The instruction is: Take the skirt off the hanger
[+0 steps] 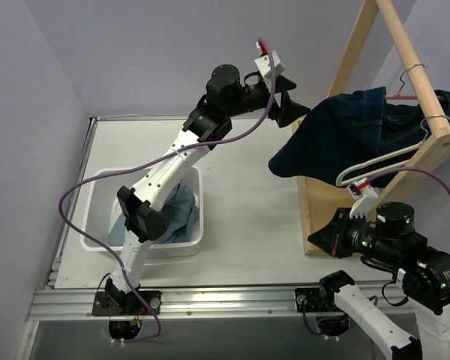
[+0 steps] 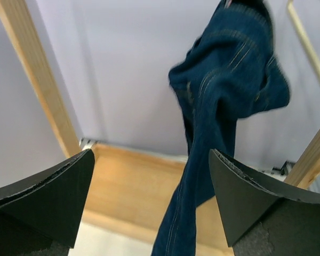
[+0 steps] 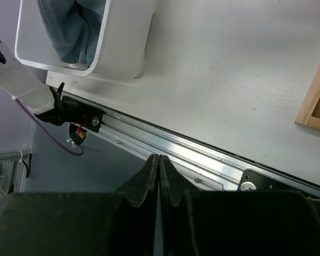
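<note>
Pale lilac walls close in a white table top with an aluminium rail along its near edge. On the right side stands a light wooden clothes rack, its round wooden rod slanting up across the corner.

A dark blue denim skirt hangs bunched from that rod, draped over a white plastic hanger whose lower curve shows beneath the cloth. A bit of pink hanger shows near the top of the skirt.

The left arm rises from its base at the rail and leans over a white rectangular plastic bin holding a light blue cloth. It bends at a high elbow and reaches right, with a purple cable looping along it. The left gripper is raised just beside the skirt's left edge, its fingers spread wide and holding nothing. In the left wrist view the skirt hangs in twisted folds beyond the gap of the gripper, nearer the right-hand finger. Whether the cloth touches that finger cannot be told.

The right arm sits folded low near the rack's foot, well apart from the skirt. The right gripper points left and down toward the table. In its wrist view the gripper has its two fingers pressed together with nothing between them, above the rail, with the bin farther off.
</note>
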{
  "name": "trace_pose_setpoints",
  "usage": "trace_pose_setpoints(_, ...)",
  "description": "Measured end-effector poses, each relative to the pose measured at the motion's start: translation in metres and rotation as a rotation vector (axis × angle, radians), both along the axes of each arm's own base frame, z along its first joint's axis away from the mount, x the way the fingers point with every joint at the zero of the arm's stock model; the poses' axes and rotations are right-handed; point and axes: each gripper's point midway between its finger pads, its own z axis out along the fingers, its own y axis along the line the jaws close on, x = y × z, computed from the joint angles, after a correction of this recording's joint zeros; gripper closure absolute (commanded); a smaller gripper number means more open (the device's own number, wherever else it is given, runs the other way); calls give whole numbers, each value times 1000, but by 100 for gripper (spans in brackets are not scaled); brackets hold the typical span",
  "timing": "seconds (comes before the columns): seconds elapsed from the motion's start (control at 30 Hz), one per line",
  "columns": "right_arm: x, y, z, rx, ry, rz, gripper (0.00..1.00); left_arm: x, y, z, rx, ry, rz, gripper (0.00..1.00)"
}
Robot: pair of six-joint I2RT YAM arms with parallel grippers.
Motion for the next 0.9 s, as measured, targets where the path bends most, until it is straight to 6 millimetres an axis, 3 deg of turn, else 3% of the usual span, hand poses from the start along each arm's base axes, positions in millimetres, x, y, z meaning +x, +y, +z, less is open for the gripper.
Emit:
trace_pose_setpoints(0.17,7,2,4,1,0,-6,100,-12,-8,34,-145,-25,-107,2)
trace_pose_setpoints(0.23,8,2,6,1,0,-9,100,-18,-11,40,-180,-22,-148,2)
trace_pose_setpoints(0.73,6,-2,16,26,-28,-53,100,-46,-56,10,-181,55,-254,0)
trace_pose_setpoints(0.77,6,-3,18,27,-32,-54,100,-49,-59,10,-184,54,-256,9)
trace_pose_setpoints(0.83,5,-3,22,31,-42,-58,100,-53,-65,9,-185,54,-257,16)
trace_pose_setpoints(0.9,4,-5,29,37,-61,-63,100,-57,-68,9,-183,54,-250,39)
